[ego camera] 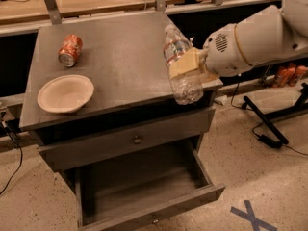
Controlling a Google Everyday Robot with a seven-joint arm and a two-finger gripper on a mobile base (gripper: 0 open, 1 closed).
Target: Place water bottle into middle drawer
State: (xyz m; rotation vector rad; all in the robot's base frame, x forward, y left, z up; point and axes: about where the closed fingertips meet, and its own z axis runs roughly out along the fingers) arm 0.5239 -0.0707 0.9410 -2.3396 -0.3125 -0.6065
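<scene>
The water bottle (181,65) is clear and ribbed, with a pale label, and hangs tilted with its base low over the front right edge of the cabinet top. My gripper (186,64) is shut on its middle, and a tan finger (185,63) lies across it. The white arm reaches in from the right. The middle drawer (144,196) stands pulled open below, with its grey box showing nothing inside and a tiny knob on its low front panel. The bottle is well above the drawer and toward its right side.
A cream bowl (65,93) sits at the front left of the grey cabinet top (115,57), with an orange soda can (70,50) lying behind it. The upper drawer (130,139) with a round knob is shut. Cables and a black stand (264,124) lie on the floor to the right.
</scene>
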